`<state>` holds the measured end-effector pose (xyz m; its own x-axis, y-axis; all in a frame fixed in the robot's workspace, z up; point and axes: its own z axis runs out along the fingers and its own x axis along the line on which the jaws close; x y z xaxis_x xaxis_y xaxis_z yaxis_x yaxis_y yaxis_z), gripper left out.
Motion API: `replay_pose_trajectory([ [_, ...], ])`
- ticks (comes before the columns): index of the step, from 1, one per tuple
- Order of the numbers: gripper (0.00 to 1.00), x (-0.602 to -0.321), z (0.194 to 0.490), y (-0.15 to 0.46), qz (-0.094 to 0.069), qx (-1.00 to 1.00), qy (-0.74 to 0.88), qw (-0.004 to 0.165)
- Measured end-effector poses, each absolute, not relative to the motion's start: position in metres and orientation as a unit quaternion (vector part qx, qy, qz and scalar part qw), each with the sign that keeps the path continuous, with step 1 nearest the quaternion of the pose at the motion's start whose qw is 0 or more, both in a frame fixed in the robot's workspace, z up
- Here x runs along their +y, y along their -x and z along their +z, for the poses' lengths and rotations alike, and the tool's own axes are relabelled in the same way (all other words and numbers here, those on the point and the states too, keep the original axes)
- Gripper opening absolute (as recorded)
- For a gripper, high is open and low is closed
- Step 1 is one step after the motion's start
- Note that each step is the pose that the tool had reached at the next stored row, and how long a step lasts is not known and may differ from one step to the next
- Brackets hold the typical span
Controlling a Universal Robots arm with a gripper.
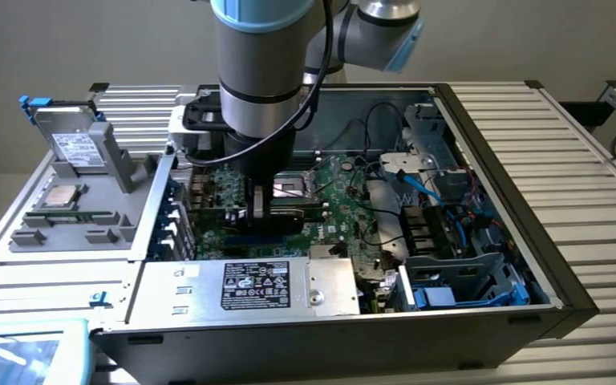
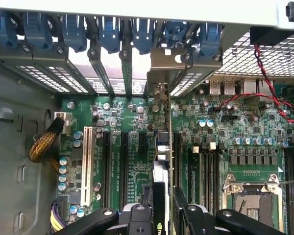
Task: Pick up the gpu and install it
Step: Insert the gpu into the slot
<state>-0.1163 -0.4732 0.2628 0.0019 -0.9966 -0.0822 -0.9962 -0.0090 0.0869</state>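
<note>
My gripper (image 1: 264,210) reaches down into the open computer case (image 1: 565,281) above the green motherboard (image 1: 335,186). It is shut on the gpu (image 1: 299,214), a flat black card held on edge. In the wrist view the gpu (image 2: 161,147) runs edge-on down the middle between my fingers (image 2: 139,216), and my gripper (image 2: 161,213) clamps it from both sides. The card's metal bracket (image 2: 162,62) sits at the rear slot openings. The card's lower edge lies along the black expansion slots (image 2: 123,166) on the motherboard (image 2: 132,110); whether it is seated I cannot tell.
A silver power supply with a black label (image 1: 254,285) fills the case's near side. Blue cables (image 1: 426,188) and drive cages lie at the exterior view's right. A grey parts tray (image 1: 73,220) stands outside at the left. Blue slot latches (image 2: 108,32), a CPU socket (image 2: 252,196) and a red-black wire (image 2: 264,78) surround the card.
</note>
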Motion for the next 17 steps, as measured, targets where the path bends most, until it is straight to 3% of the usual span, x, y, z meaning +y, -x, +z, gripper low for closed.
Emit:
replay_pose_trajectory([
  [17,0.27,-0.4718,0.2613,0.1161,-0.055,-0.704,-0.708,0.005],
])
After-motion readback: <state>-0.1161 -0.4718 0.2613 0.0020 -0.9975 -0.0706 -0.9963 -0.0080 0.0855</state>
